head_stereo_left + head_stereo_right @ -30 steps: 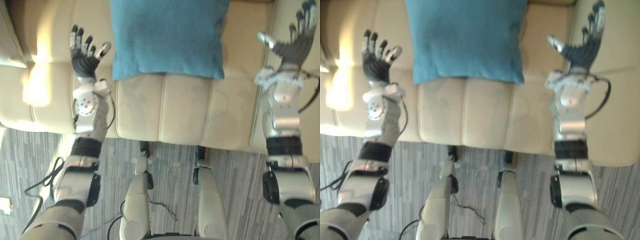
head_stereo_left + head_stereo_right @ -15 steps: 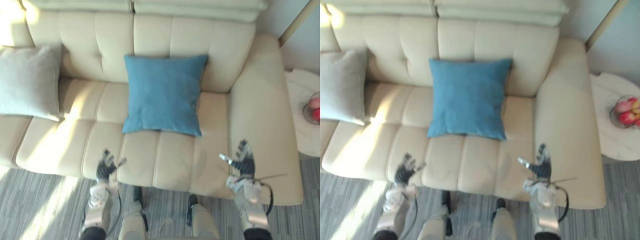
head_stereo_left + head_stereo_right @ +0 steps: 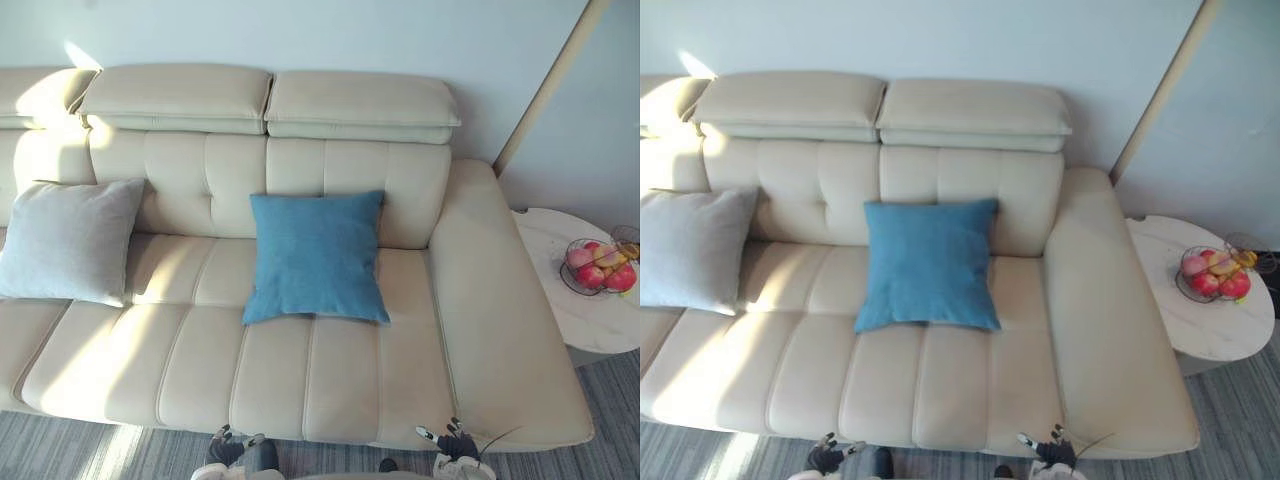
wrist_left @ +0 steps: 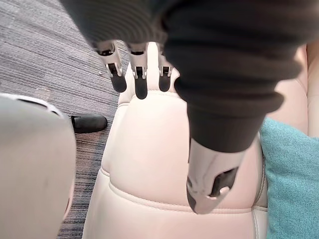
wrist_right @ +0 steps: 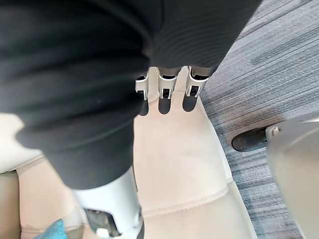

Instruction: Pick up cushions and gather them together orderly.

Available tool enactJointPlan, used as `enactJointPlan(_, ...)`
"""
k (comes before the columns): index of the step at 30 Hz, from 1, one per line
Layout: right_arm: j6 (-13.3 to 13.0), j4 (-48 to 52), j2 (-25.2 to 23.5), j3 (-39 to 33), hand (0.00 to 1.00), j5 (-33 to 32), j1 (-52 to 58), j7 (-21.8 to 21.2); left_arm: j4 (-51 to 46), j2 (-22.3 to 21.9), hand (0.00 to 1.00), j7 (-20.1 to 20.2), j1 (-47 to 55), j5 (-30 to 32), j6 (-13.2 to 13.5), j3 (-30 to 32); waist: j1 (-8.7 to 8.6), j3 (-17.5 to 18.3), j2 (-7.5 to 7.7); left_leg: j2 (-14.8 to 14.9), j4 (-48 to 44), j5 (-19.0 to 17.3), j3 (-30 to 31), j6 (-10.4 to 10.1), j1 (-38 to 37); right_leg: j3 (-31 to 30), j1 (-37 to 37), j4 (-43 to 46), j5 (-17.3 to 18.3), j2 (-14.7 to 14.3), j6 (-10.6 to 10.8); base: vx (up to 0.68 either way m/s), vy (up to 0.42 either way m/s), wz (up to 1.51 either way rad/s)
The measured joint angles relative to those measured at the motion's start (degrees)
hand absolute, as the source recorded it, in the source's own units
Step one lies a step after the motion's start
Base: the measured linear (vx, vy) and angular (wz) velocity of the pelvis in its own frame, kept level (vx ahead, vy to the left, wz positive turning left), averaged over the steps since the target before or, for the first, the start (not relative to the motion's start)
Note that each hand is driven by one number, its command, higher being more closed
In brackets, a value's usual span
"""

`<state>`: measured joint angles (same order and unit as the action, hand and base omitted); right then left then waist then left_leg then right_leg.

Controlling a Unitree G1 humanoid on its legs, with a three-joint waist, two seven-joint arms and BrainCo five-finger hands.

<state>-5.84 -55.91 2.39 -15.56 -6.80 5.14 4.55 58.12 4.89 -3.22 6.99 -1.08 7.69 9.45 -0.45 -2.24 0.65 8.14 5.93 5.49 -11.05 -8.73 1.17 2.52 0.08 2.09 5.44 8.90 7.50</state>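
1. The view has swung up and back in the last second. Most of the sofa [image 3: 330,385] is in frame now, where before it was just the seat and the lower half of the blue cushion [image 3: 315,257]. That is the camera moving, not the cushions. The hands were raised either side of the blue cushion; now they sit low by the seat's front edge, well apart from it.
2. What it means: nothing has been picked up, and this looks like a survey of the sofa. By my reading the gathering hasn't begun.
3. Far left is the grey cushion [image 3: 70,240], pale and soft. It leans on the backrest with its lower edge on the seat, partly in sunlight.
4. Left hand [image 4: 138,74]: fingers straight and loosely spread, thumb held apart, nothing in it. It hovers above the seat's front edge.
5. In the middle, the blue cushion is square and plump and looks finely woven. It is propped against the backrest and stands well apart from the grey one.
6. Right hand [image 5: 167,94]: also straight-fingered and empty, over the seat's front edge.
7. Far right is a side table [image 3: 560,325] with a fruit bowl [image 3: 598,268] on it — not part of this job.
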Motion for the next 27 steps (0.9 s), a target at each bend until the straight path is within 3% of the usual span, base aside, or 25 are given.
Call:
enactJointPlan(10,1.2,-4.0,0.2,0.1,0.0,2.3,-3.6,-0.1,1.2,0.8,0.0,0.0,-1.7,1.0,-0.9,-2.7,-0.09,-0.3,0.32,-0.1,0.0,-0.4,-1.3,0.0,-0.4,-2.0,-0.6,-0.5,-1.0,0.0,-0.1,0.0,0.007,-0.1)
enactJointPlan(13,1.3,-3.6,0.3,0.6,0.0,2.4,-7.3,0.2,1.3,1.1,0.0,-0.1,-3.0,1.0,-0.9,-2.7,0.17,-2.7,0.94,-0.2,0.0,-0.7,-4.8,0.2,-0.3,-6.2,-3.8,0.3,-2.4,-0.1,-0.2,-0.08,0.04,-0.68)
enactJointPlan(15,1.4,-2.9,0.3,2.4,0.0,2.5,-9.9,0.6,1.3,1.1,0.0,-0.3,-6.1,1.0,-1.0,-2.7,0.67,-5.1,1.66,-0.2,-0.6,-1.5,-7.1,0.8,1.7,-7.5,-8.2,3.0,-4.0,-0.4,-1.4,-0.13,0.036,-0.69)
enactJointPlan(17,1.4,-0.5,0.0,3.3,0.0,2.9,-10.9,0.8,0.9,0.9,0.0,-0.4,-8.7,1.0,-1.0,-2.7,0.81,-6.4,1.87,0.3,-4.7,-2.7,-7.5,3.3,5.0,-6.0,-13.0,7.3,-6.3,-0.8,-3.3,-0.12,0.014,-0.52)
enactJointPlan(18,1.6,1.4,-0.2,3.5,0.0,3.6,-11.5,1.1,-0.1,0.6,0.0,-0.5,-9.8,0.9,-1.1,-2.5,1.11,-7.1,0.53,2.7,-7.0,-2.9,-8.8,3.4,5.9,-5.1,-13.8,10.0,-6.6,-1.5,-4.3,-0.1,0.0,-0.42)
enactJointPlan(19,1.6,2.0,-0.5,4.1,0.0,3.7,-11.0,1.2,-1.3,0.5,0.0,-0.5,-10.1,0.9,-1.0,-2.3,0.89,-7.2,0.63,2.8,-8.1,-3.1,-8.7,3.6,6.0,-3.5,-15.9,19.4,-2.4,-1.2,-5.1,-0.07,-0.042,0.05)
enactJointPlan(20,1.7,3.2,-0.7,4.9,0.0,4.1,-9.4,1.2,-3.2,0.5,0.0,-0.5,-10.1,0.8,-0.7,-2.4,0.81,-7.2,0.71,2.4,-9.6,-3.2,-7.6,3.9,6.3,-2.4,-16.9,32.7,1.7,-0.1,-4.3,-0.05,-0.066,0.56)
enactJointPlan(22,1.7,3.6,-1.9,5.3,0.0,4.3,-8.4,1.2,-5.7,1.0,0.0,-0.8,-9.9,0.7,-0.6,-1.6,1.28,-6.2,2.2,2.1,-12.6,-3.2,-5.3,3.8,8.8,-2.0,-15.6,44.3,3.2,1.4,-3.6,-0.08,-0.127,0.66)
enactJointPlan(23,1.6,3.7,-2.4,5.3,0.0,4.3,-8.4,1.2,-5.9,1.3,0.0,-1.2,-9.7,0.7,-0.6,-1.0,1.74,-5.8,2.78,2.2,-13.9,-3.2,-5.3,3.8,10.1,-1.9,-14.9,44.8,3.1,2.0,-3.4,-0.14,-0.195,0.29)
enactJointPlan(24,1.6,3.9,-2.6,5.3,0.0,4.3,-9.2,1.4,-6.2,0.9,0.0,-1.7,-9.8,0.4,-0.8,0.4,2.8,-5.5,3.38,3.0,-16.2,-3.1,-5.1,3.7,12.2,-1.8,-13.6,41.6,6.3,1.6,-1.0,-0.18,-0.231,-0.05)
enactJointPlan(25,1.6,5.0,-2.0,5.0,0.0,4.3,-9.7,2.0,-5.7,-0.3,0.0,-1.9,-9.5,-0.3,-1.0,1.2,4.12,-6.0,1.38,4.6,-17.3,-2.7,-4.8,3.2,13.9,-0.5,-11.4,35.6,8.5,-0.7,-0.3,-0.19,-0.225,-0.17)
enactJointPlan(27,1.6,6.9,-1.8,5.0,0.0,4.1,-9.5,2.9,-5.6,-2.3,0.0,-2.1,-7.1,-0.7,-1.0,1.1,4.93,-5.5,-0.02,6.3,-17.1,-1.0,-4.7,3.1,15.7,1.1,-8.2,26.9,11.8,-2.6,-0.2,-0.2,-0.203,-0.18)
